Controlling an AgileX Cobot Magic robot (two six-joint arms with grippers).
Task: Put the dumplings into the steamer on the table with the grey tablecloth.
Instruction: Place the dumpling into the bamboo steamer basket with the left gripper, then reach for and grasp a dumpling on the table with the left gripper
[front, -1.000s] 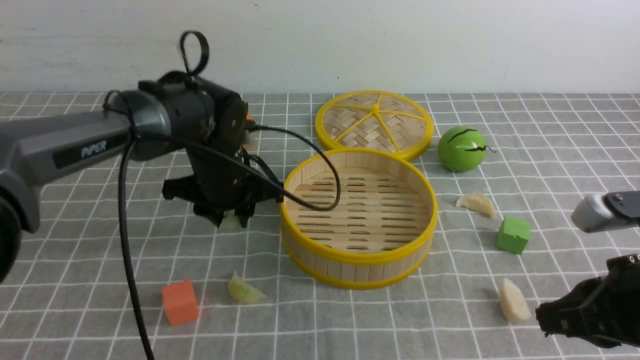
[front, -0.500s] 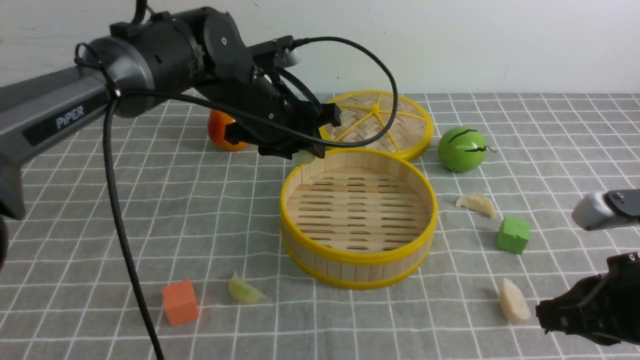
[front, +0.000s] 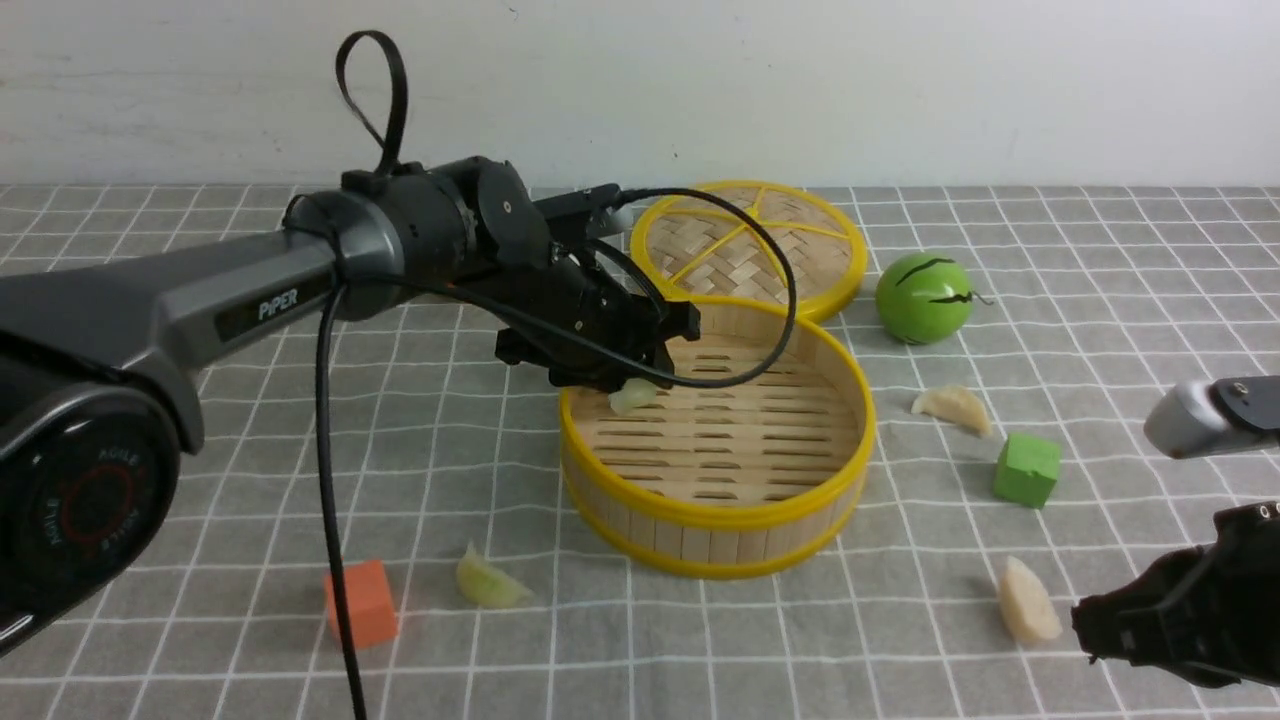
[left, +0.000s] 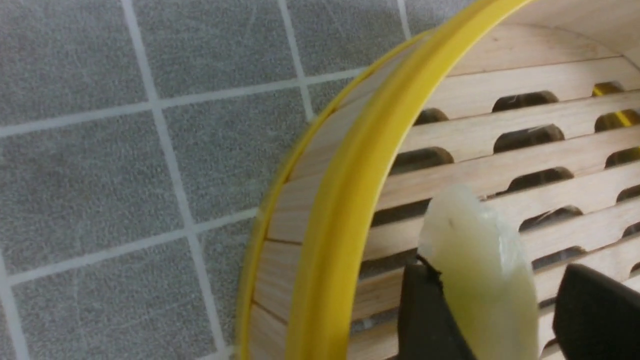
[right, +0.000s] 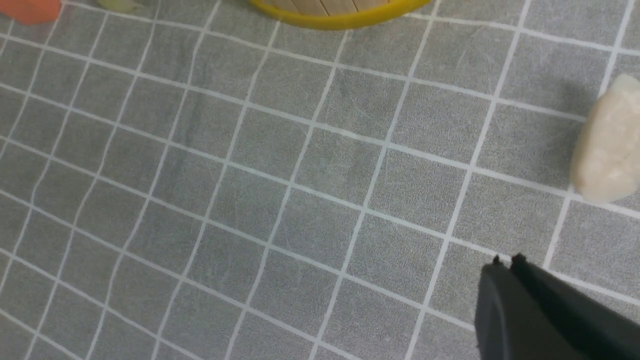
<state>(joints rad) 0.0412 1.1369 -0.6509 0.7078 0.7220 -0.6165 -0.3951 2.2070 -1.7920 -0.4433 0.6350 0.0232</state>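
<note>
Grey tablecloth (front: 200, 450): lies flat, unchanged. Steamer (front: 715, 515) is at centre and has not shifted. Left arm (front: 250, 300) has swung from beside the steamer, up over its far rim, and now reaches down into the left part of the basket. Left claw (front: 628, 384) sits just above the slats with a green dumpling (front: 631, 398) at its tips. Judgement: release under way, first of four nearly delivered.

The front view hides the tips behind the claw body. The left wrist view fills that in: the jaws stand apart, one finger (left: 425, 310) touches the dumpling, and bare slat shows between it and the other. Whether it has dropped free I cannot tell.

Right claw (right: 506, 261): tips pressed together, empty, low over the cloth near one cream dumpling (right: 607, 145). Left on the cloth: second cream dumpling (front: 952, 407) and second green dumpling (front: 488, 582).
</note>
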